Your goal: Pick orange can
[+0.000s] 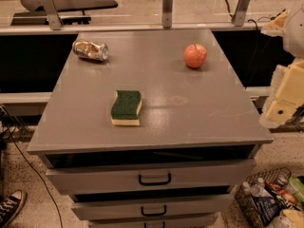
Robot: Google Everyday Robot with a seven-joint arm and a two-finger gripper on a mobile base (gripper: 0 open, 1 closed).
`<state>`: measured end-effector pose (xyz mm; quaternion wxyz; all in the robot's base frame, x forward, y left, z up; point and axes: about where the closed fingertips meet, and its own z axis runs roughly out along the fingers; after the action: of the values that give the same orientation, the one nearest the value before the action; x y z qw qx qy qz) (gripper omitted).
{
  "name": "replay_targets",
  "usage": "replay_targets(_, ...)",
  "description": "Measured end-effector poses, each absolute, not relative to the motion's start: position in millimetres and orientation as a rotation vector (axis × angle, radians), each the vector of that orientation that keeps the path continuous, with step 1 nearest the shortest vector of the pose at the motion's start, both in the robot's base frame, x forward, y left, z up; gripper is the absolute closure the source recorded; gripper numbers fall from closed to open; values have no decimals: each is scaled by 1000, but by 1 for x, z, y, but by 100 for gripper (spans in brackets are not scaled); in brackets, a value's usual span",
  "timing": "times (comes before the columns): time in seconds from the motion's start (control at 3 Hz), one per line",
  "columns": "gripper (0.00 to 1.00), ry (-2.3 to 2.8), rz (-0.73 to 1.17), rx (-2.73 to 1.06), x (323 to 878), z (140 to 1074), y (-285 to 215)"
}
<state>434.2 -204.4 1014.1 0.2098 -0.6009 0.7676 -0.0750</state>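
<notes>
Lying far-left, orange can [90,50]; sponge [126,107], apple [195,55] well apart; pincer [280,70] at right.

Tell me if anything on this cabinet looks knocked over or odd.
The orange can lies on its side near the back left corner, its surface crinkled. The apple and sponge sit normally. The pincer hangs right of the cabinet, far from the can.
</notes>
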Motion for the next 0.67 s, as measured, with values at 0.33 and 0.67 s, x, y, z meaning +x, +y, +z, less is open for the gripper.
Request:
replay_targets(0.33,0,2134,-209,-1671,434,1014,-204)
replay_targets(0.67,0,2114,-160,-1675,444,1005,-195)
